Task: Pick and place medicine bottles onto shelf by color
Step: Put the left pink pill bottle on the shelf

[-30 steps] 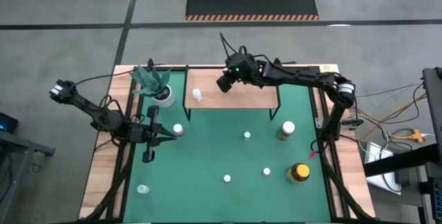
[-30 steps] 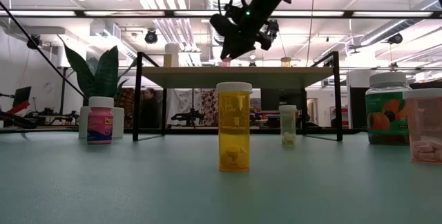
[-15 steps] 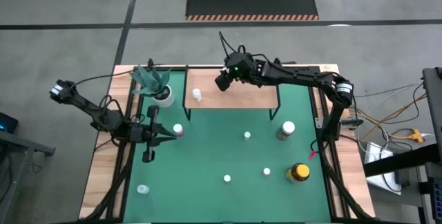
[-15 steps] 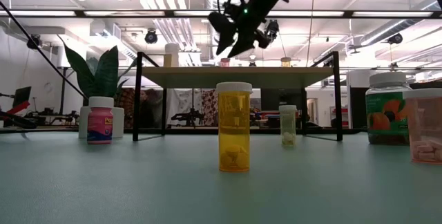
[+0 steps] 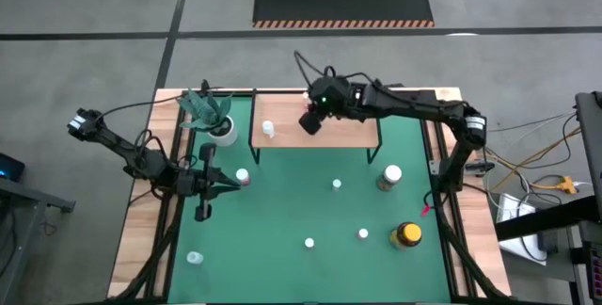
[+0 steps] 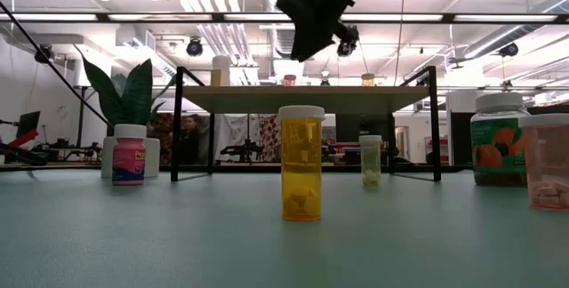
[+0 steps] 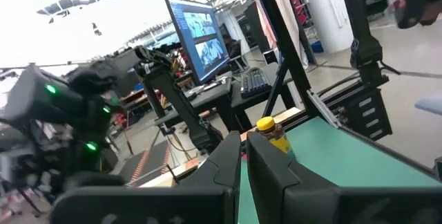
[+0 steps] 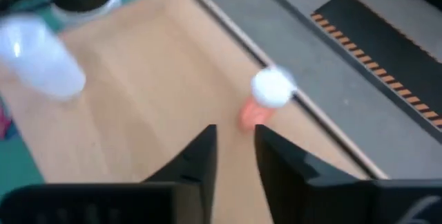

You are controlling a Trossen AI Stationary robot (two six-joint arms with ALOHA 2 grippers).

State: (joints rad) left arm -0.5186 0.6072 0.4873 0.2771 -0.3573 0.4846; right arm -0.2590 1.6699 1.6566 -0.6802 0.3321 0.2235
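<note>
My right gripper (image 5: 311,122) hangs over the shelf (image 5: 348,132), jaws narrowly apart, empty; its wrist view shows the orange bottle (image 8: 266,99) just ahead.

My left gripper (image 5: 235,186) waits closed.

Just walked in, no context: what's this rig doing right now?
It is sorting medicine bottles onto the shelf. The right gripper hovers above the shelf, holding nothing; a small orange bottle with a white cap stands on the board just ahead of it, with a white bottle further along. The left gripper waits, jaws shut, beside a pink bottle on the green mat.
</note>
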